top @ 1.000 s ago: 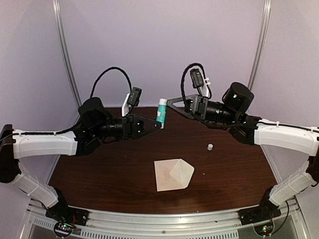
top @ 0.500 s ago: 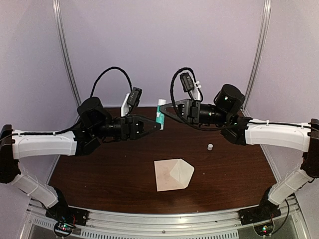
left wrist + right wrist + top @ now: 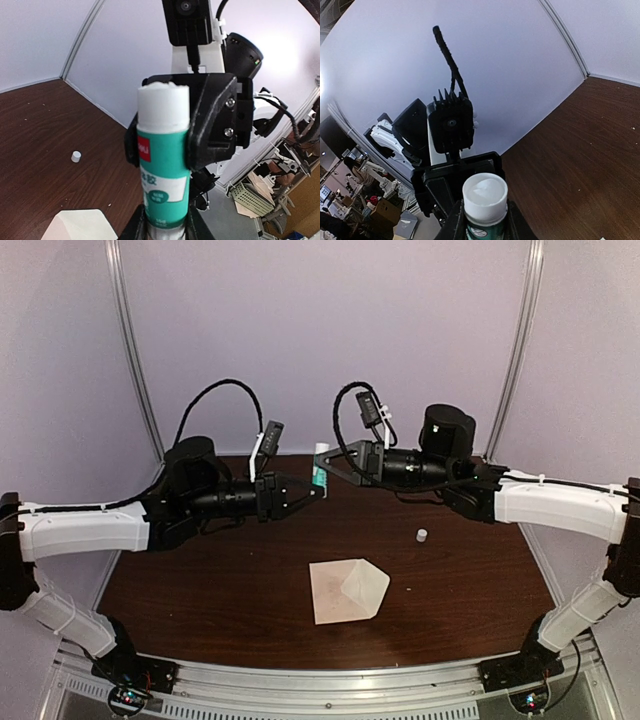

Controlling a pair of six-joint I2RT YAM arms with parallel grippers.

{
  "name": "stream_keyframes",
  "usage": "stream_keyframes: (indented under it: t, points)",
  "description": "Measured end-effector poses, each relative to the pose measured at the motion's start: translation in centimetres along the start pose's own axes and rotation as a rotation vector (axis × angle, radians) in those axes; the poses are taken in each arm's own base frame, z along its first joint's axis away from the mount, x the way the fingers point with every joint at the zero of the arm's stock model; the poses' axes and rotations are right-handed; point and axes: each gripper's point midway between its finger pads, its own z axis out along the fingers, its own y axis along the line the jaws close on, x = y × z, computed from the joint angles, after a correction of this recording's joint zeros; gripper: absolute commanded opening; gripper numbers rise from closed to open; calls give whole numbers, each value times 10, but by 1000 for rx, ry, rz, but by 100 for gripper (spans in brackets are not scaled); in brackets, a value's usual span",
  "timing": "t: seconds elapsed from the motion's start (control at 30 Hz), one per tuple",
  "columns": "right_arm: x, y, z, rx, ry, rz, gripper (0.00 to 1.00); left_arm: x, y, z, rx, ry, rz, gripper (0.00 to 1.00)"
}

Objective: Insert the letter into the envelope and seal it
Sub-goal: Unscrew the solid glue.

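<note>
Envelope [image 3: 348, 590] well below left tool [image 3: 314, 491] and right tool [image 3: 326, 466], both gripping glue stick [image 3: 162, 145]

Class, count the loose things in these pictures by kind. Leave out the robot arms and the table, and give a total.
glue stick: 1
small white cap: 1
envelope: 1
Total: 3

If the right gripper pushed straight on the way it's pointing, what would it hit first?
The right gripper is clamped on the glue stick; straight beyond, it would probably meet the left gripper, which faces it and holds the stick's lower end.
</note>
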Motion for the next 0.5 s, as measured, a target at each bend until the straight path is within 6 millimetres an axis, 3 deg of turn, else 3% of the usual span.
stream_keyframes:
  t: [0.27,0.5]
  points:
    - [0,-42,8,273,33,27,0,2,40,-3,-240,-9,8,6]
    - [13,-63,4,424,44,61,0,18,54,-5,-349,54,24,4]
